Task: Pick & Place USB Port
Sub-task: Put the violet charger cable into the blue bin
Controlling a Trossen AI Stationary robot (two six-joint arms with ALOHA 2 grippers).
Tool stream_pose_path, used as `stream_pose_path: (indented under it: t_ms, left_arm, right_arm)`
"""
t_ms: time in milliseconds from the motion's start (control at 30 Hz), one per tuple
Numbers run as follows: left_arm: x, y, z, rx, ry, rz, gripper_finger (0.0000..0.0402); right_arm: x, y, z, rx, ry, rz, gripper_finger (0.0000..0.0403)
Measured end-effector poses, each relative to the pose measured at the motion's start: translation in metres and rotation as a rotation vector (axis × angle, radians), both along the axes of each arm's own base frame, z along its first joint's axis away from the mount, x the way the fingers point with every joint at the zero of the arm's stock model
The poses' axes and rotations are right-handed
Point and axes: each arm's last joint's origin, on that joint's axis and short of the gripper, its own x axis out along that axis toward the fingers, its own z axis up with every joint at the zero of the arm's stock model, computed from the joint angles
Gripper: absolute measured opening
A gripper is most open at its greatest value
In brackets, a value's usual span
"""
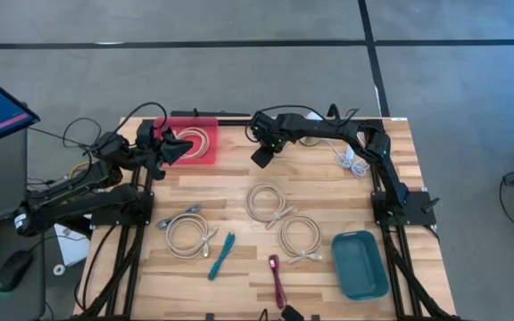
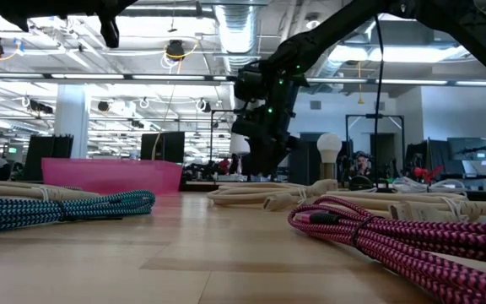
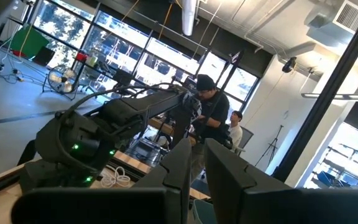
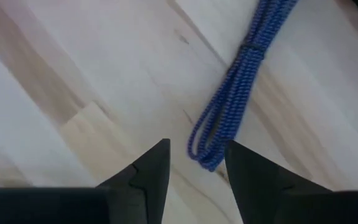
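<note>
I am holding my right tool [image 1: 261, 159] over the far middle of the worktop [image 1: 239, 183], just beside the red tray [image 1: 205, 120], and it is pointing down at the wood. Its two fingers are standing fairly wide with nothing between them. Through its own camera I am looking at a blue braided cable [image 4: 241, 81] lying flat on the boards, folded into a long bundle, with its looped end sitting in line with the gap between my fingertips. I think it is resting directly under the tool, since the overhead camera is not showing it there, so I cannot fix its spot any closer than that. My left tool [image 1: 169, 150] is hanging at the near edge of the red tray, where a white cable coil [image 1: 199, 141] is lying inside; its fingers are standing narrow, with only a slim gap between them, and they are gripping nothing. Three beige cable coils [image 1: 266, 202] are lying in the middle of the worktop, with a teal cable [image 1: 221, 256] and a magenta cable [image 1: 277, 278] nearer the front edge. A teal bin [image 1: 360, 265] is sitting at the front right corner, well apart from both tools. Beyond the worktop, a person [image 3: 213, 109] is standing in the room.
</note>
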Motion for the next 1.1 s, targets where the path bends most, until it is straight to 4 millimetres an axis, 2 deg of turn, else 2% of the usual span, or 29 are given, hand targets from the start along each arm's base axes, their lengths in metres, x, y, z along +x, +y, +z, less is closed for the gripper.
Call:
stream_pose_path:
  t_ms: [200, 367, 500, 733, 933, 1100]
  left_arm:
    - [0.000, 0.000, 0.000, 0.000, 0.000, 0.000, 0.0046]
    - [0.000, 0.000, 0.000, 0.000, 0.000, 0.000, 0.0046]
    - [0.000, 0.000, 0.000, 0.000, 0.000, 0.000, 0.0046]
    - [0.000, 0.000, 0.000, 0.000, 0.000, 0.000, 0.0046]
    - [0.000, 0.000, 0.000, 0.000, 0.000, 0.000, 0.0046]
    - [0.000, 0.000, 0.000, 0.000, 0.000, 0.000, 0.0046]
  right_arm:
    - [-0.007, -0.002, -0.012, 0.015, 0.020, -0.020, 0.0159]
    - [-0.007, 0.006, -0.026, 0.015, 0.018, -0.005, 0.0153]
    - [-0.005, 0.008, -0.025, 0.010, 0.010, 0.010, 0.0116]
    - [-0.002, 0.007, -0.024, -0.038, -0.002, 0.049, 0.0012]
    - [-0.005, 0.011, -0.023, -0.035, 0.046, 0.105, 0.0005]
    - [-0.011, 0.016, -0.007, -0.040, 0.055, 0.139, 0.0003]
